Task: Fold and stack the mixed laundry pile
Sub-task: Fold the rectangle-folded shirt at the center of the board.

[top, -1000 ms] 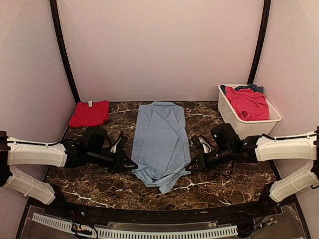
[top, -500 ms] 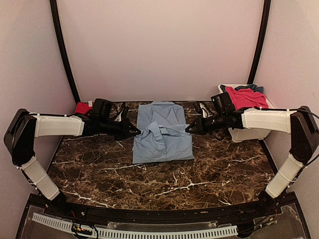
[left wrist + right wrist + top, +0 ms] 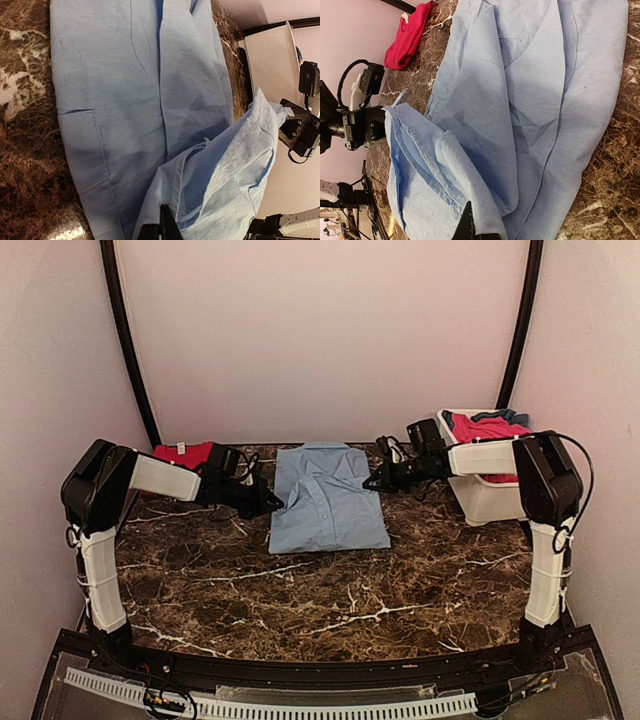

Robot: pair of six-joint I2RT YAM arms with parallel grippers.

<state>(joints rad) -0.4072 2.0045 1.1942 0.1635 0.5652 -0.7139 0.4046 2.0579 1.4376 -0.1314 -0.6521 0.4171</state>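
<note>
The light-blue shirt (image 3: 328, 502) lies on the marble table, folded to a short rectangle with its collar at the back. My left gripper (image 3: 277, 504) is at its left edge, my right gripper (image 3: 368, 483) at its right edge. In the left wrist view the left gripper (image 3: 164, 220) is shut on a raised fold of the shirt (image 3: 125, 100). In the right wrist view the right gripper (image 3: 470, 220) is shut on a bunched hem of the shirt (image 3: 545, 90). A folded red piece (image 3: 185, 453) lies at the back left.
A white tub (image 3: 482, 495) stands at the back right, holding a pink-red piece (image 3: 490, 430) and a darker blue piece (image 3: 512, 416). Both arms stretch far back over the table. Dark marble (image 3: 340, 590) shows in front of the shirt.
Both grippers carried the shirt's near end toward the back, folding the long strip in half. The arms now reach farther back and the fold lies flatter.
</note>
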